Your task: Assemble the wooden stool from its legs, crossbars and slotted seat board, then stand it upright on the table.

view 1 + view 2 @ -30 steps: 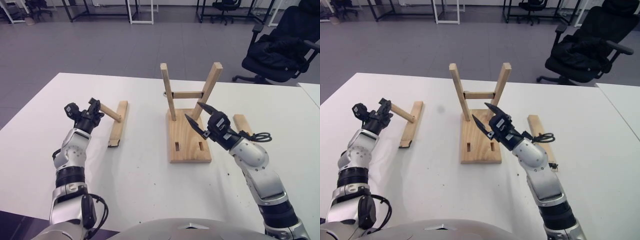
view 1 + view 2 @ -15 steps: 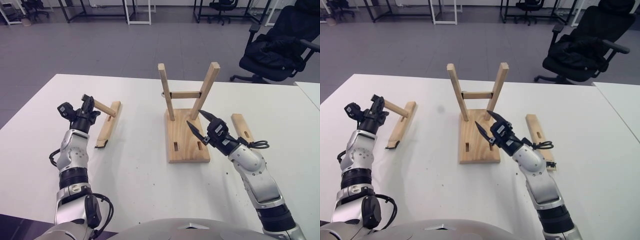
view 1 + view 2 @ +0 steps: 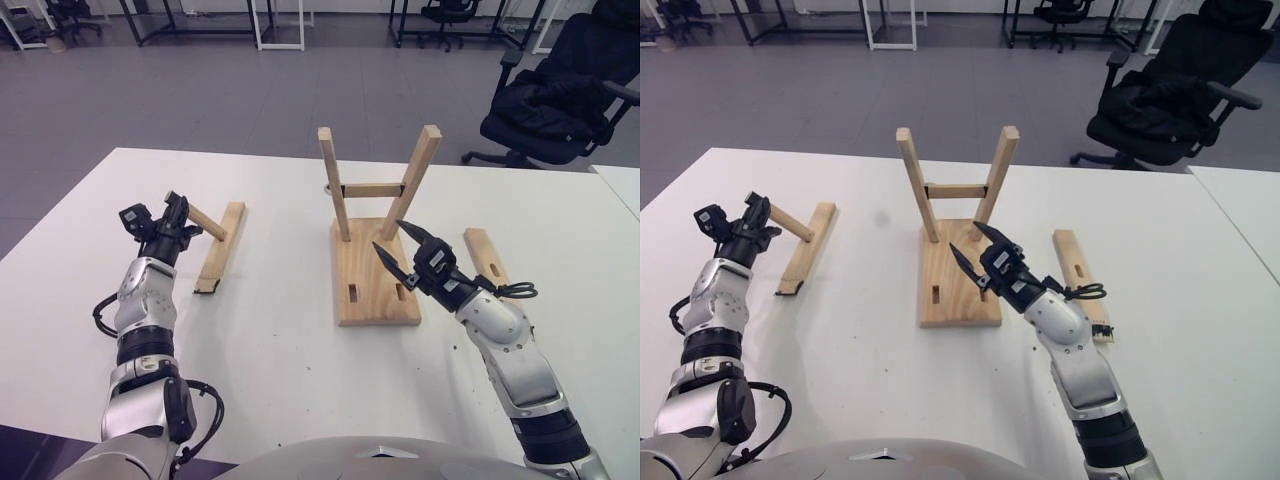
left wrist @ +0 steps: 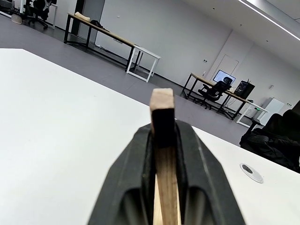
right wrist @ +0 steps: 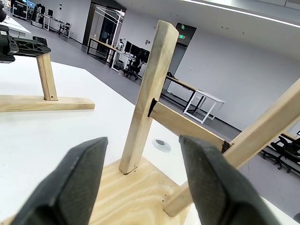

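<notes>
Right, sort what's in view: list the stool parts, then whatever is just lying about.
Stool job:
- seat board, with two legs and a crossbar standing in it
- side leg with a crossbar stub, the stub clamped in the left gripper
- loose leg lying beside the right arm

Lying about:
- office chair behind the table
- round grommet in the tabletop

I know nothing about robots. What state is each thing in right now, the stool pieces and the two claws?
Seat board: flat on the table, near two slots empty.
Standing legs: two, upright at the board's far end, joined by a bar.
Left leg: lying on the table, held crossbar sticking up.
Loose leg: flat, right of the board, untouched.
Left gripper: shut on the held crossbar.
Right gripper: open, empty, over the board.
</notes>
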Tool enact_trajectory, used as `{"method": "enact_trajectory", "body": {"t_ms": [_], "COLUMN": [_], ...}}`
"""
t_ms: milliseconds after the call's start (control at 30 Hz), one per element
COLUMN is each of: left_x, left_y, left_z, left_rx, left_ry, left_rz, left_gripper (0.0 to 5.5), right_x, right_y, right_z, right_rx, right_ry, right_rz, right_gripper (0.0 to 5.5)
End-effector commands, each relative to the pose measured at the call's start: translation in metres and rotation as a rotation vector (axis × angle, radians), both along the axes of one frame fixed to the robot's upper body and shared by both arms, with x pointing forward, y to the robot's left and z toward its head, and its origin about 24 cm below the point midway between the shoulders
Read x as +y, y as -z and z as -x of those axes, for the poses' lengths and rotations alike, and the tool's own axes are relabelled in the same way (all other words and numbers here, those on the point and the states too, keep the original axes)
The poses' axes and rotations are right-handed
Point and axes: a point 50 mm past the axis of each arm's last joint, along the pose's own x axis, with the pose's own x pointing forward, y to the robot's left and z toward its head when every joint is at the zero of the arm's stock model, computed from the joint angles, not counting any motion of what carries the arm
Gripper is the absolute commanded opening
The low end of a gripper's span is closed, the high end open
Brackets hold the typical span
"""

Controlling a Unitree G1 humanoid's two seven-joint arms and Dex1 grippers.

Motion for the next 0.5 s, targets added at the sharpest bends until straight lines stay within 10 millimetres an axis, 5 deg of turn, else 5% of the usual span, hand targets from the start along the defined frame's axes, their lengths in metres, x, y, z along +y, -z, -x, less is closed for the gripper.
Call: {"method": "enact_trajectory", "body": {"t_ms": [33, 300, 500], "left_x": [0.005, -0.02, -0.014], "left_y": [0.023, 0.073, 0.034], "left_z": [0.013, 0.047, 0.016], "left_rx": [0.146, 0.441, 0.376], "left_ry": [-0.033, 0.072, 0.046], "left_rz": [-0.065, -0.303, -0.34], "left_gripper": [0.39, 0.39, 0.39], "right_x": [0.0, -0.004, -0.001], "right_y": [0.002, -0.004, -0.01], "right_z": [0.002, -0.005, -0.012], "right_rx": [0.004, -0.035, -0.075], "right_ry": [0.003, 0.031, 0.028], "right_rz": [0.015, 0.046, 0.074], "right_gripper": [2.84, 2.84, 2.84]}}
